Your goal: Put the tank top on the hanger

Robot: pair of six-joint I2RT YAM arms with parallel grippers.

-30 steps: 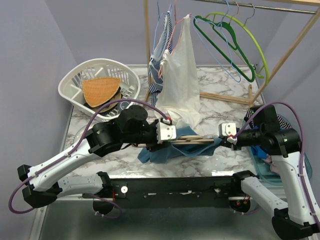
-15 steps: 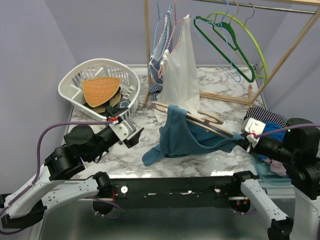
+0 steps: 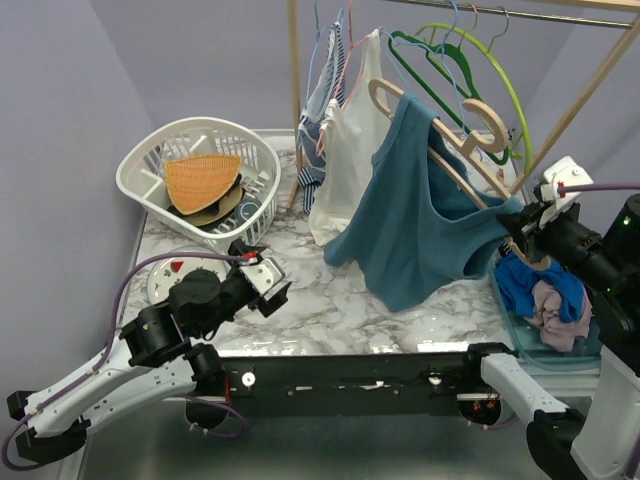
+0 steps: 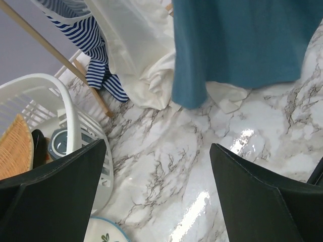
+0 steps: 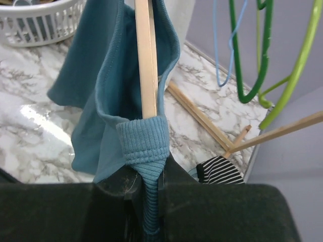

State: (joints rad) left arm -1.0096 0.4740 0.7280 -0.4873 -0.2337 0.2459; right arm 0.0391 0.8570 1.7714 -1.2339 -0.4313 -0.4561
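Right gripper [image 3: 517,224] is up off the table and clamped tight. From its wrist view [image 5: 146,184] the jaws are closed on the end of the hanger [image 5: 147,60], with the tank top's [image 5: 96,75] ribbed edge bunched in the grip around the wooden bar. The hanger [image 3: 452,163] slants up and away from that gripper towards the rack. The tank top [image 3: 410,220] drapes over it and hangs below and ahead of the fingers, its hem just above the marble table [image 3: 330,300].

Left gripper [image 3: 275,290] sits low, jaws spread wide [image 4: 157,146] and holding nothing. The tank top [image 4: 237,40] hangs ahead of it and higher, with the cream garment [image 4: 136,45] beside it. The white basket [image 4: 65,106] is off to its left.
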